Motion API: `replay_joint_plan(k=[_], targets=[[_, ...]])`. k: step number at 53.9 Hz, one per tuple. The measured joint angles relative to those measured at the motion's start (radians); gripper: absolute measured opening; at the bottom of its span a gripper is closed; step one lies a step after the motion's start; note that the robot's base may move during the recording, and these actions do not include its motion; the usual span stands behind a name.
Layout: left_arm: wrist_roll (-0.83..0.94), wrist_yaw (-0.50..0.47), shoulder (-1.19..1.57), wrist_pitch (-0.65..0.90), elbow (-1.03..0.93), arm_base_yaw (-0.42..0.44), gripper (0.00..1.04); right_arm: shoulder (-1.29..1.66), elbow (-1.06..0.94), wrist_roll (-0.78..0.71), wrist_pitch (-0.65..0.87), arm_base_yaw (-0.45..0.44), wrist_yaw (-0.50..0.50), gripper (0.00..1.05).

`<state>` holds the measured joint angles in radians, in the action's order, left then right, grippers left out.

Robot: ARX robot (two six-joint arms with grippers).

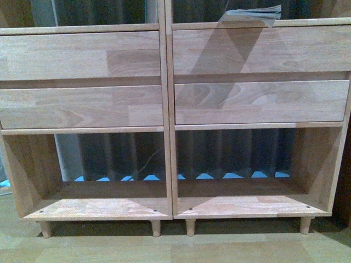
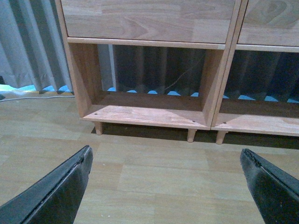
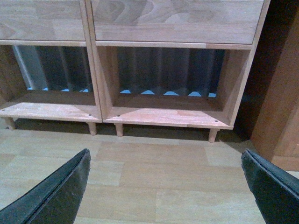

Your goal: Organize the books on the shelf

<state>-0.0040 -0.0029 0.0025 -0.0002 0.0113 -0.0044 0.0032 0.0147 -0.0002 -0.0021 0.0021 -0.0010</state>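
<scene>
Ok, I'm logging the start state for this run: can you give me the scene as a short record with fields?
shelf: two columns, drawer-like fronts above open bottom compartments
bottom compartments: no books in either
book: one thin one, lying in the upper right compartment, a corner over the front edge
left gripper: open, holding nothing, over the floor
right gripper: open, holding nothing
cabinet: dark brown, right of the shelf

Light was dim and bluish; diagonal shadows crossed the shelf (image 1: pixel 109 60), a dark shadow lay on the floor (image 1: pixel 175 249) beneath, and detail looked soft.
</scene>
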Motion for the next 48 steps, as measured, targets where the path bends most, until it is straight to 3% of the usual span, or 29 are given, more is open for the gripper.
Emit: replay_joint_plan(k=[48], targets=[[0.0, 0.002, 0.0, 0.0, 0.0, 0.0, 0.97, 0.0, 0.0, 0.0, 0.0, 0.0, 0.0, 0.98]])
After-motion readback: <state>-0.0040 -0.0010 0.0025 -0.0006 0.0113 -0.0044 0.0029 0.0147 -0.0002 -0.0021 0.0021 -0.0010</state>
